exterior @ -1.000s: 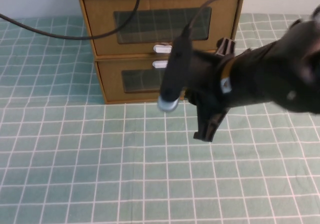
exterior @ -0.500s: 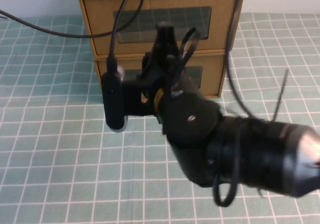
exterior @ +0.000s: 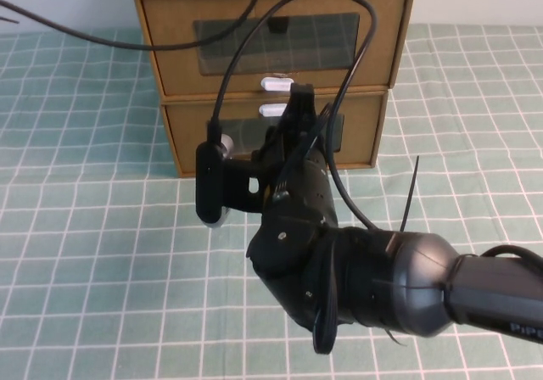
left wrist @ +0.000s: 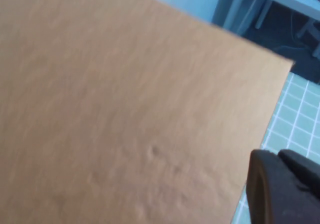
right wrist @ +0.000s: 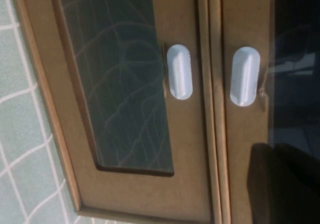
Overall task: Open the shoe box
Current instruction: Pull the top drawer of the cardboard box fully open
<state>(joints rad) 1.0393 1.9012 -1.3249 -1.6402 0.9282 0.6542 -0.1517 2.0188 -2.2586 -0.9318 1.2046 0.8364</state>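
Note:
The shoe box [exterior: 170, 49] is a brown cardboard unit with two stacked drawers, both closed, each with a dark window and a white handle. The upper handle [exterior: 276, 82] sits just above the lower handle [exterior: 270, 109]. My right gripper [exterior: 302, 98] is shut and empty, pointing at the box front just to the right of the handles. The right wrist view shows the lower handle [right wrist: 179, 72] and the upper handle [right wrist: 244, 76], with the right gripper [right wrist: 280, 151] close before the upper drawer. My left gripper [left wrist: 277, 156] is shut over plain cardboard [left wrist: 125, 109], out of the high view.
A green checked cloth [exterior: 102, 278] covers the table. Black cables [exterior: 102, 42] hang across the box front and loop over the right arm. The bulky right arm [exterior: 356, 287] fills the middle and front right of the high view.
The right arm has swung in from the right to the centre and turned toward the box. Its shut gripper now points at the drawer fronts beside the handles.

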